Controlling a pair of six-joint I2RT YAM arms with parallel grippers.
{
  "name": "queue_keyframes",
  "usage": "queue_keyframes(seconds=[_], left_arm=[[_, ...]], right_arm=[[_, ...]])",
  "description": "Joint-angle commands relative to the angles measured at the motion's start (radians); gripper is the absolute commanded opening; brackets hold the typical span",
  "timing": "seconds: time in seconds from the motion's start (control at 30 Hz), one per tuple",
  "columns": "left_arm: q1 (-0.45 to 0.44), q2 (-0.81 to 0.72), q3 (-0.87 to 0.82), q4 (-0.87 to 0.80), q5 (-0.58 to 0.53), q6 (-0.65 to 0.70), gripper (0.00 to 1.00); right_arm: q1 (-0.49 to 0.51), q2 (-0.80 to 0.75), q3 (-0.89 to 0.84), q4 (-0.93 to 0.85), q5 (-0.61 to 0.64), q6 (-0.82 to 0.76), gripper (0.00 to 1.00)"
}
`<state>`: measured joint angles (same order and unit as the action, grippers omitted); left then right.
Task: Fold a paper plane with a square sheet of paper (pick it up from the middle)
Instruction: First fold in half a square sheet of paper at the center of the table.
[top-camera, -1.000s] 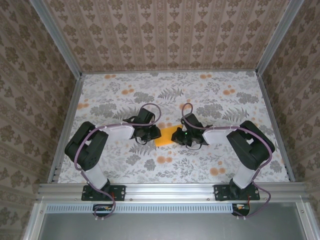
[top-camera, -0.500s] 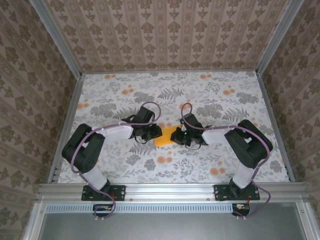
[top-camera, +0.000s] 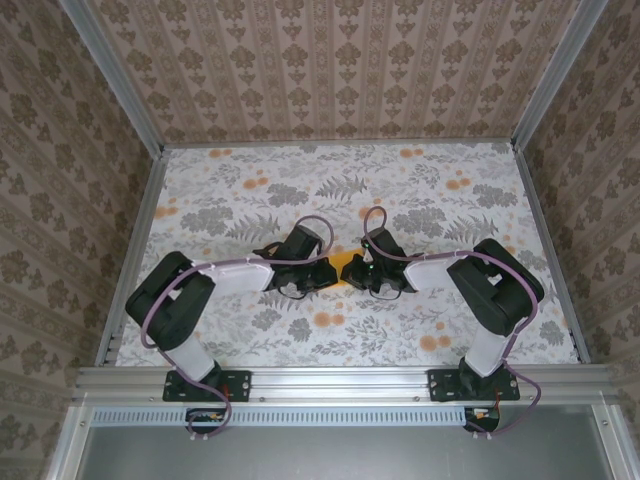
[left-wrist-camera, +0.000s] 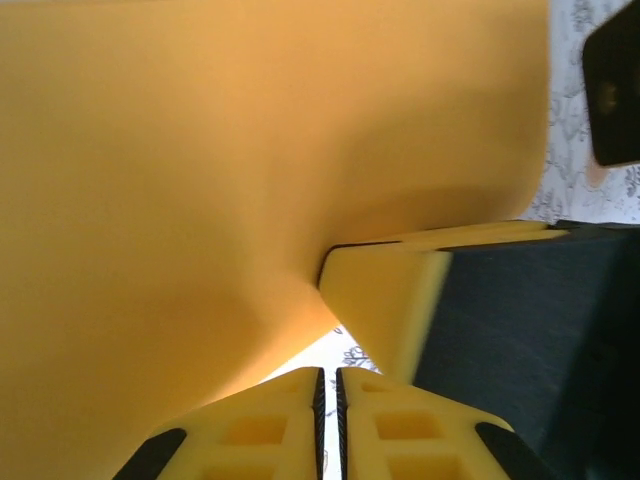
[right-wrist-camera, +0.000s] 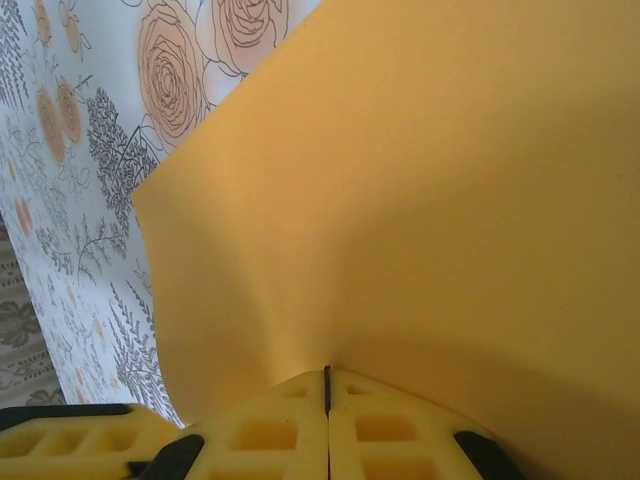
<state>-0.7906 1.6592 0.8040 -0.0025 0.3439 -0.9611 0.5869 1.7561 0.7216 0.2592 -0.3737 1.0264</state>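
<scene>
So the right end effector (right-wrist-camera: 327, 388) has its yellow fingers pressed together right on the square sheet of thin orange-yellow paper (right-wrist-camera: 450, 200). You can see the paper puckering up out of the seam in the right wrist view, so that's a real pinch.

The left end effector (left-wrist-camera: 328, 388) also has its fingers together, with just a hairline slit between them. The sheet bulges just beyond them, and I honestly can't see any paper caught in that slit or resting on the fingertips.

The paper itself sits bowed up between the two end effectors, at the middle of the table with the grey-and-orange floral cloth (top-camera: 400, 190). From the top view the two black wrists meet nose to nose over it and cover nearly all of it.

My read is that this is a fold in the making, one side being carried across to the other. Tips for doing it well:

- Don't let the right pinch slip, it's the anchor.
- Make sure the left actually has an edge before moving.
- Move in an arc, not a straight pull, since thin paper like this will likely buckle or tear.
- Line up the edges first, then flatten onto the table and press the crease.
</scene>
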Motion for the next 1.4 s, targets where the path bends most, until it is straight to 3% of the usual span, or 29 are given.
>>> queue_keyframes(seconds=[0.0,0.3,0.93,1.2,1.37], left_arm=[[-0.001,0.026,-0.019,0.032,-0.007,-0.045,0.13],[0.0,0.033,-0.059,0.067,-0.058,-0.076,0.08],[-0.009,-0.007,-0.249,0.523,-0.12,-0.245,0.08],[-0.009,-0.048,-0.291,0.545,-0.129,-0.294,0.08],[-0.01,0.007,-0.239,0.548,-0.12,-0.289,0.08]], right_arm=[[0.001,0.026,-0.023,0.018,0.013,0.022,0.06],[0.002,0.032,-0.031,0.037,0.003,0.029,0.04],[0.007,0.038,-0.076,0.115,0.007,0.079,0.04],[0.006,0.04,-0.073,0.107,0.011,0.082,0.03],[0.007,0.039,-0.077,0.112,0.015,0.09,0.03]])
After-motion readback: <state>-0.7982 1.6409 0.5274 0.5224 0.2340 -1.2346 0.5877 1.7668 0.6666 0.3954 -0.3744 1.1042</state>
